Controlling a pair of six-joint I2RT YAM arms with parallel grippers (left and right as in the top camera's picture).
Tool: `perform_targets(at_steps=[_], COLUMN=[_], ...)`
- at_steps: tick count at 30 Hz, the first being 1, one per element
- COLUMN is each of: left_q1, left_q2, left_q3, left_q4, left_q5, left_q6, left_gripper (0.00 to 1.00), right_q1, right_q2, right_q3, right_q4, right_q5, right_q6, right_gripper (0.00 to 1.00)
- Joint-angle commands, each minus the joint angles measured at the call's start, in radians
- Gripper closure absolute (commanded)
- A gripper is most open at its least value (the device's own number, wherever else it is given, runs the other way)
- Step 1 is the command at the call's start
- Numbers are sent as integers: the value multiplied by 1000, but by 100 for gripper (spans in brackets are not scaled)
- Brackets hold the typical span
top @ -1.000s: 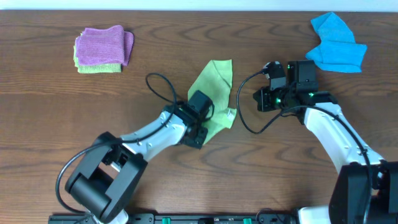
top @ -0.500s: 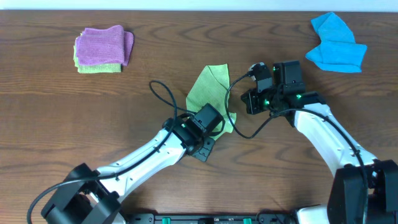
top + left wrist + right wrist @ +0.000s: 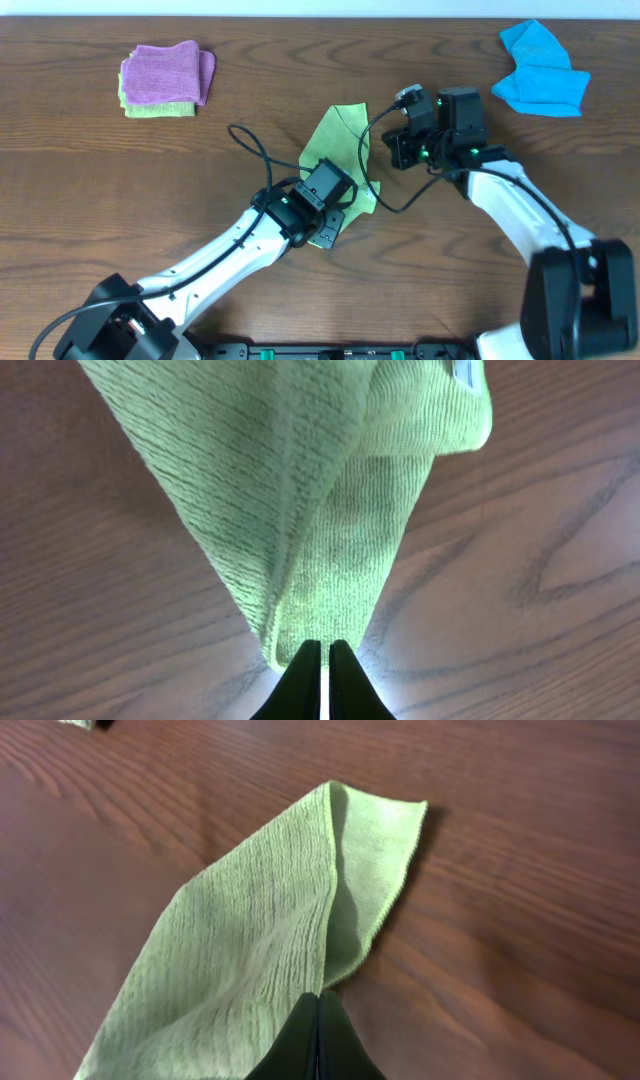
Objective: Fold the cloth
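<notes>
Broadly, the dark wooden table (image 3: 90, 210) fills the overhead view, and both arms reach in from its near edge toward the middle. The left arm (image 3: 225, 250) slants up from the lower left, and the right arm (image 3: 515, 200) curves in from the lower right. Between their wrists lies the cloth (image 3: 338, 135), a lime-green towel bunched into a long, narrow, folded shape near the table's centre, partly resting on the wood. A bright blue cloth (image 3: 540, 75) sits crumpled at the far right corner, well apart. A folded purple cloth (image 3: 165, 72) lies at the far left on top of another green one (image 3: 158, 108). The left gripper (image 3: 319, 652) has its fingers pressed together, pinching the cloth's pointed lower end. The right gripper (image 3: 317, 1005) is likewise shut, but empty, in the air to the right of the cloth. A small pale tag (image 3: 468, 370) shows at one corner in the left wrist view.
</notes>
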Motion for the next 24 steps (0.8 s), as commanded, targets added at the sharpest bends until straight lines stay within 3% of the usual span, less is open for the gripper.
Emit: perform_targets(at_steps=[1, 7, 14, 24], left_q1=[4, 4, 4, 4], left_q2=[-13, -13, -13, -13], left_q3=[-4, -4, -4, -4], left_q4=[2, 1, 0, 8], left_q5=[-16, -9, -10, -18], left_q6=[-12, -22, -22, -22], left_gripper=[94, 94, 94, 94], right_q1=[2, 2, 7, 25], right_q2=[74, 188, 317, 423], right_q3=[10, 97, 314, 357], right_q4=[43, 89, 4, -3], right_q5=[-47, -101, -124, -133], right_q6=[27, 32, 12, 24], right_gripper=[98, 99, 99, 98])
